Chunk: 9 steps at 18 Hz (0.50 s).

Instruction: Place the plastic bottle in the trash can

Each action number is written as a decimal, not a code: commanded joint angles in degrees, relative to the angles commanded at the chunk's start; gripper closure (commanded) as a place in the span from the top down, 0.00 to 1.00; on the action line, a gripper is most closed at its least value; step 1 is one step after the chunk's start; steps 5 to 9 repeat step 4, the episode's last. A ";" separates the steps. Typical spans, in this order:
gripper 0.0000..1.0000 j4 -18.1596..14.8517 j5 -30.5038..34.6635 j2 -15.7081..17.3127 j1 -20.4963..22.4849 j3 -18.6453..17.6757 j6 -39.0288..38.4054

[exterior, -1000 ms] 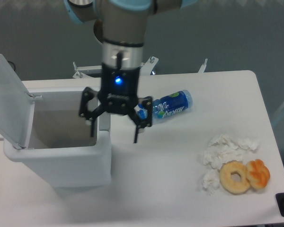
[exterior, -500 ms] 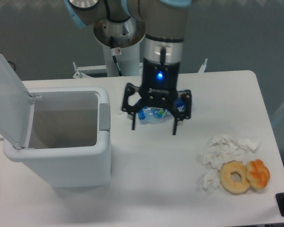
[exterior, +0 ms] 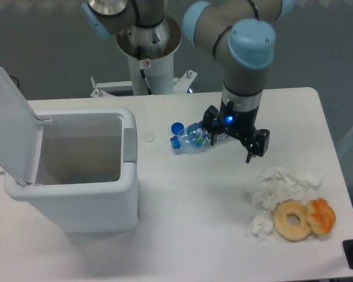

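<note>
The plastic bottle lies on its side on the table, right of the bin and partly under the gripper. The trash can [exterior: 76,205], white and boxy, stands at the left with its lid [exterior: 9,123] swung up and a grey tab [exterior: 130,145] on its right rim. My gripper [exterior: 226,147] is open, well to the right of the bin, pointing down over the right end of the blue-labelled bottle. Nothing is held between its fingers [exterior: 249,154].
The blue-labelled bottle [exterior: 191,138] lies on its side, partly under the gripper. A loose blue cap [exterior: 177,127] and a small white disc [exterior: 148,138] lie beside it. Crumpled tissues [exterior: 279,182], a doughnut [exterior: 292,220] and an orange pastry [exterior: 321,215] sit front right. The robot base [exterior: 147,47] stands behind.
The gripper has moved right, from over the trash can's right rim to above the blue-labelled bottle's right end. It stayed open and has turned about its axis.
</note>
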 joint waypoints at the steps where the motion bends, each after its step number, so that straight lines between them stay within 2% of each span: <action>1: 1.00 0.09 -0.26 -0.44 0.00 -0.09 0.00; 3: 1.00 0.44 0.00 -1.75 -0.35 -0.97 -0.79; 9: 1.00 0.01 0.43 -1.67 -0.53 -0.54 -0.88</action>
